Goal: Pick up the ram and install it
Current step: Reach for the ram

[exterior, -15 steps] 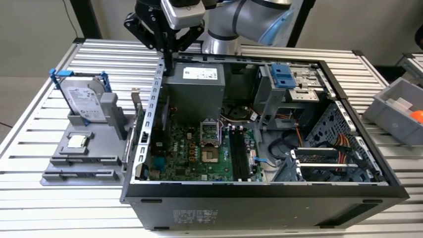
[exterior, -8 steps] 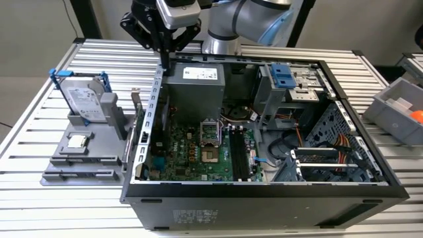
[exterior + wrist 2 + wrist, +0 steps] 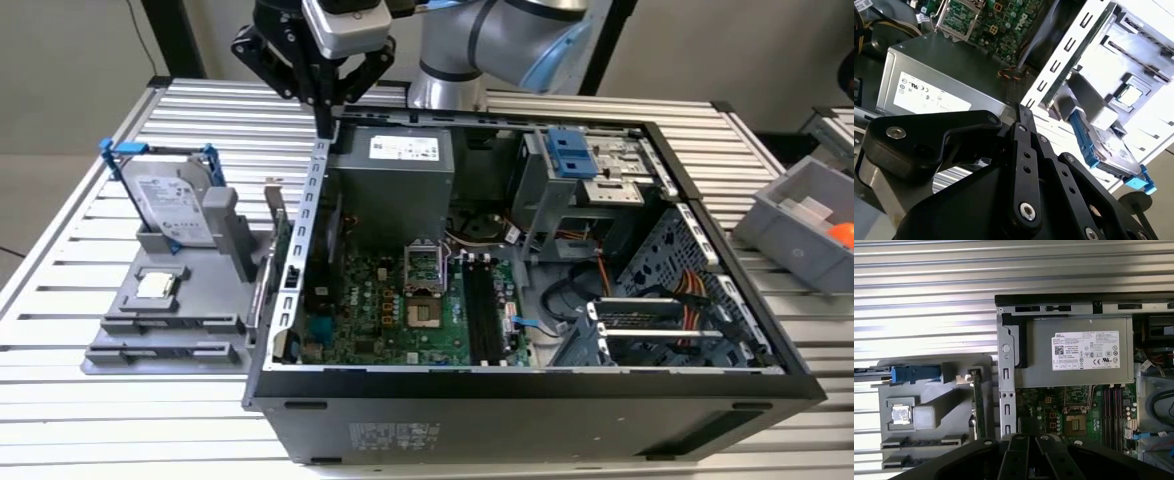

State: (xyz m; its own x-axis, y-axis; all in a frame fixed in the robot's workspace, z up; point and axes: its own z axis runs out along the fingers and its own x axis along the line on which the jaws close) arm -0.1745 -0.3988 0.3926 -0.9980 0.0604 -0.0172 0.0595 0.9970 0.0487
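A thin green expansion card stands on edge in the grey holder (image 3: 160,325), just outside the open computer case's wall on the exterior view's left. It shows edge-on in both wrist views (image 3: 977,407) (image 3: 1081,55). My gripper (image 3: 326,125) hangs above the case's back corner, higher than the card and behind it, fingers together and holding nothing; both wrist views catch it (image 3: 1024,112) (image 3: 1024,439). The black motherboard slots (image 3: 481,310) (image 3: 1111,410) lie inside the case.
A silver hard drive (image 3: 174,205) with blue clips and a small square chip (image 3: 156,285) sit on the grey holder. The power supply (image 3: 400,150) fills the case's back left corner. A drive cage (image 3: 587,160) and cables crowd the exterior view's right. A grey bin (image 3: 807,220) stands there too.
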